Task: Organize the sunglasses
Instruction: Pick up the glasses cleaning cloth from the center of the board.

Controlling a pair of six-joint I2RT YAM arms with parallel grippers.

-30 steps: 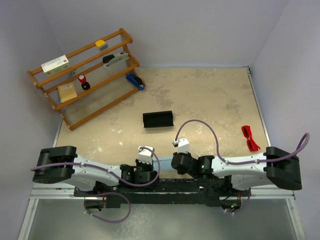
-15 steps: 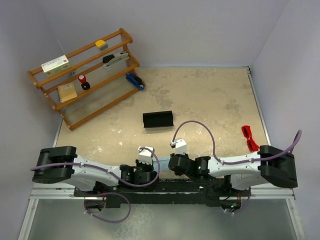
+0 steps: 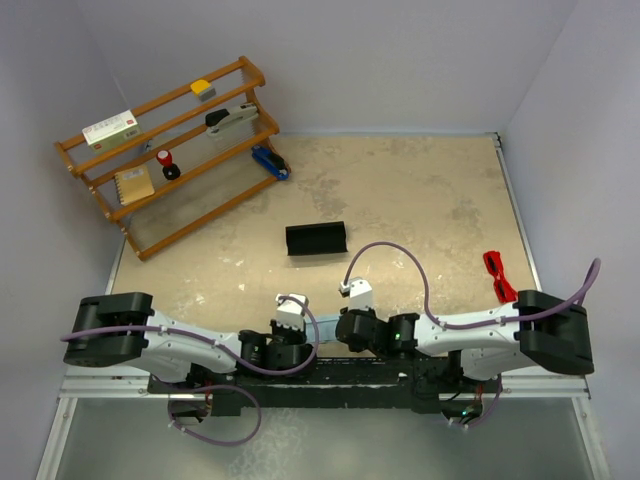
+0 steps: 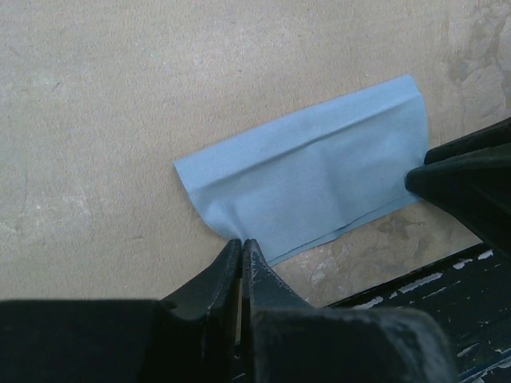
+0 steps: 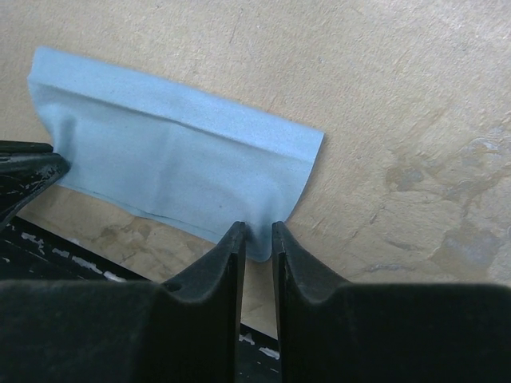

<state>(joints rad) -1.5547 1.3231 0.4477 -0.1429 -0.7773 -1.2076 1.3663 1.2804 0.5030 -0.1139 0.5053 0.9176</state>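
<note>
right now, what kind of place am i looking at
Probably a robot lab test cell: a beige tabletop boxed in by plain pale walls, a left arm and right arm bolted at its near edge, and a wooden rack of desk supplies.

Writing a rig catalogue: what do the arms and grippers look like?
The left arm and right arm share pale grey links, bulky black joints, white wrist blocks and looping mauve cables. The left gripper and right gripper have matte black tapered fingers.
</note>
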